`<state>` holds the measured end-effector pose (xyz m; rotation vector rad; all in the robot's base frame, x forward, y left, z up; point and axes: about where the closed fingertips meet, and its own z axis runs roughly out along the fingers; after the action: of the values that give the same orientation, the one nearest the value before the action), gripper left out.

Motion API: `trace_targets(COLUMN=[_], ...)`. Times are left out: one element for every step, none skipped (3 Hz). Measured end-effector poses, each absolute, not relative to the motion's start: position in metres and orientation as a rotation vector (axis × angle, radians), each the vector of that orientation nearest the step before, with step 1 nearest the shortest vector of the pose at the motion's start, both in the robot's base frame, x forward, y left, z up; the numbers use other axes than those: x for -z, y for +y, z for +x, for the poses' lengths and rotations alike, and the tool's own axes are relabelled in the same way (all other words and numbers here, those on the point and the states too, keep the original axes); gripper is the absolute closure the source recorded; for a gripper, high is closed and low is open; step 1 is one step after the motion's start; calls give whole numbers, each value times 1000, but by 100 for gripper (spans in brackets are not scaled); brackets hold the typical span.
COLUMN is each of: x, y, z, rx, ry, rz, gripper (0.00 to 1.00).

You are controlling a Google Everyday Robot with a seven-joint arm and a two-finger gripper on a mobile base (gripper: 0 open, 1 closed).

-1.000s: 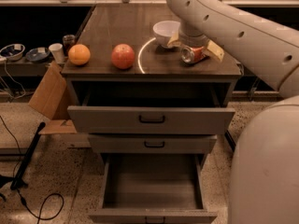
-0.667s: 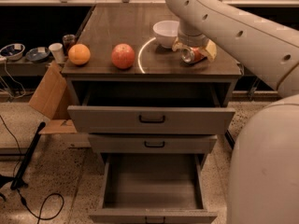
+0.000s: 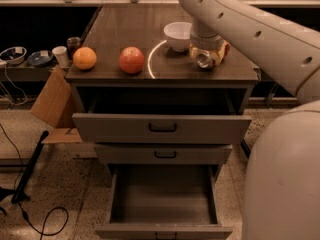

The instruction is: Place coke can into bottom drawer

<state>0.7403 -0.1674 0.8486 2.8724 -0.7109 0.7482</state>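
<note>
Half the can [image 3: 203, 61] hides inside the claw [image 3: 209, 55], which is closing around it near the counter's [image 3: 125, 29] right edge; the arm [image 3: 250, 29] bends down from above.

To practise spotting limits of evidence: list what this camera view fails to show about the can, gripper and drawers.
Camera view:
- coke can: mostly covered by the gripper at the right of the cabinet top; only its silver end shows clearly.
- top drawer: inside lost in shadow.
- bottom drawer: front cut by the lower edge.

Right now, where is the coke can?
In the camera view, the coke can is at the right of the cabinet top, just right of the white bowl, silver end toward the camera. The gripper is down over it.
</note>
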Motion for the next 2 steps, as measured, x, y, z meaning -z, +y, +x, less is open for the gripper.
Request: trace_targets(x=[-850,-857], y=[-166,-169], z=[739,734], rx=[-725,-727], ry=[-699,-717], rz=[2890,2898], gripper=[89,100])
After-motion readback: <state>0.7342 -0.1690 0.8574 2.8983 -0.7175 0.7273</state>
